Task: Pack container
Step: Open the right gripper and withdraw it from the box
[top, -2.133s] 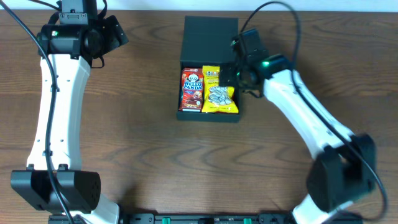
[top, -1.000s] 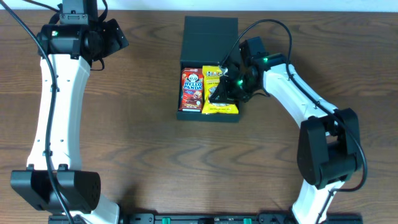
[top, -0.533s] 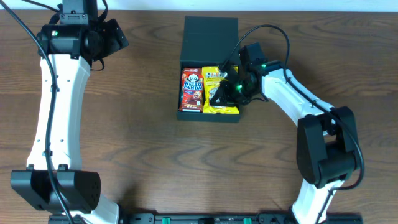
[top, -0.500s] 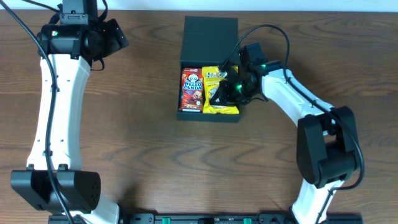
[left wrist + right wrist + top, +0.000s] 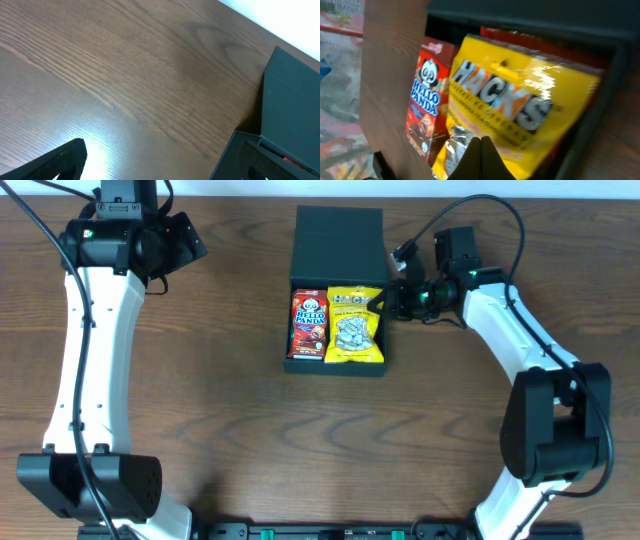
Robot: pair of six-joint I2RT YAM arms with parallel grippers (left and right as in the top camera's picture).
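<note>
Over container's right edge, right fingers (image 5: 476,159) pinched together, near yellow packet (image 5: 353,328).

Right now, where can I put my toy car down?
Bare wood lies between the left arm and the container, and in front of the container. It's crowded inside: the red Hello Panda box and yellow bag fill it, with the right gripper shut over the container's right edge.

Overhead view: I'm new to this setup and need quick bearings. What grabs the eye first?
The bright yellow Hacks packet and the red Hello Panda box stand out, lying side by side in the dark open container at mid-table. The right gripper, shut, is over the container's right edge next to the yellow packet. The left gripper is open, well away near the table's far left corner.
</note>
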